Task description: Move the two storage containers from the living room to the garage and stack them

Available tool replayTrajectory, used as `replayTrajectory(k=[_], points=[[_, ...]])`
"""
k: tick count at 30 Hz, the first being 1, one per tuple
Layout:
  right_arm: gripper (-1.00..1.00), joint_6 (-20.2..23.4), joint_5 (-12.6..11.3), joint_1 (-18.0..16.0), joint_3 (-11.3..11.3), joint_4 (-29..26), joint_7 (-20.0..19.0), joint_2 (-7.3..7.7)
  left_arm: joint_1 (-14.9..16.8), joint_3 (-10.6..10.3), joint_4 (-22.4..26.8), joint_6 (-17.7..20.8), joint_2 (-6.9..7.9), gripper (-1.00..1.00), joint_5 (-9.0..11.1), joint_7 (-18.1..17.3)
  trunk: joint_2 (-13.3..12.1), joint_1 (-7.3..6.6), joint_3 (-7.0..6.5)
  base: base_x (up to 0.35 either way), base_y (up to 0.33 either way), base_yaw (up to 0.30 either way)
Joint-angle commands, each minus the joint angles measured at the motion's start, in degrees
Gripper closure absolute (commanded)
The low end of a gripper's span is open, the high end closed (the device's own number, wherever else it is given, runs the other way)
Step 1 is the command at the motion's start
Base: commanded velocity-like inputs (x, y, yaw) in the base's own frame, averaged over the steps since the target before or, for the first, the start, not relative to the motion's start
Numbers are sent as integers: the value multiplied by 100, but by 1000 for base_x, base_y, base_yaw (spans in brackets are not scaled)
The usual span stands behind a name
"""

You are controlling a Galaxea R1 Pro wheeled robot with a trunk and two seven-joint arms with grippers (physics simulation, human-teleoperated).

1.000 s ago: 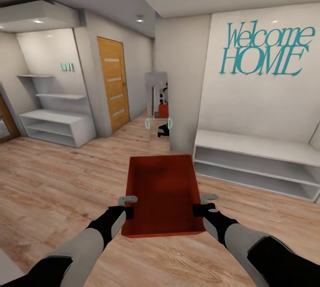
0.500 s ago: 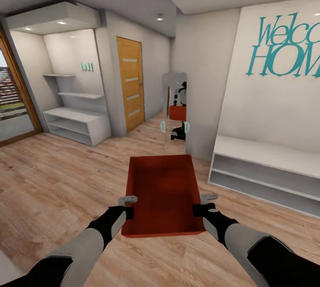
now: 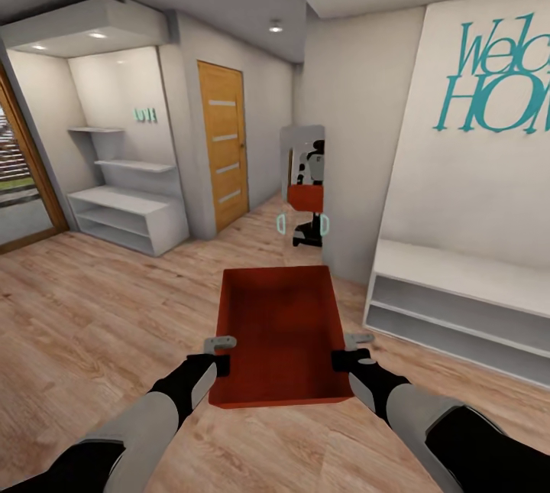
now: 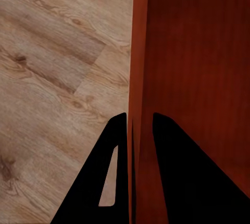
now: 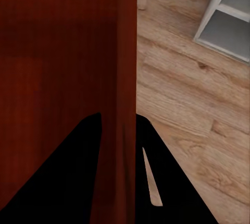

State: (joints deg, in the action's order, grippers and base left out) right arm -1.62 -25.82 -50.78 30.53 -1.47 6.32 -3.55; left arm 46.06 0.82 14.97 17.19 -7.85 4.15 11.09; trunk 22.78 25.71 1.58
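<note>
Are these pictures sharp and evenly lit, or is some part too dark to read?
Head view: sharp, evenly lit, ceiling spots glow, bin clear. Left wrist view: fingers pure black silhouettes, floor grain clear. Right wrist view: fingers black too, bin wall dark.

One storage container (image 3: 276, 334), orange-red, open-topped. Two grippers: left gripper (image 3: 220, 354), right gripper (image 3: 350, 351) (each clamped over a side wall of the container). One wooden door (image 3: 224, 143). Two white shelf units: left shelf unit (image 3: 126, 216), right shelf unit (image 3: 458, 296). One mirror (image 3: 302, 186). One teal wall lettering (image 3: 500, 80). One glass door (image 3: 19, 180), partly seen.
</note>
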Motion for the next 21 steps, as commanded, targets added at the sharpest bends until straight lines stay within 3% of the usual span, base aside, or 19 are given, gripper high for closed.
replayTrajectory(k=[1,17,21], points=[[100,-31,-108,-8,-109,156,27,-2,2,-28,32,19,20,100,-167,86,13,7,12,328,0,0],[100,-31,-108,-6,-107,156,22,-6,4,-29,32,28,22,100,-158,86,13,7,12,328,0,0],[100,-24,-108,-4,-108,156,19,-4,6,-29,32,30,20,100,-160,86,13,7,12,328,0,129]])
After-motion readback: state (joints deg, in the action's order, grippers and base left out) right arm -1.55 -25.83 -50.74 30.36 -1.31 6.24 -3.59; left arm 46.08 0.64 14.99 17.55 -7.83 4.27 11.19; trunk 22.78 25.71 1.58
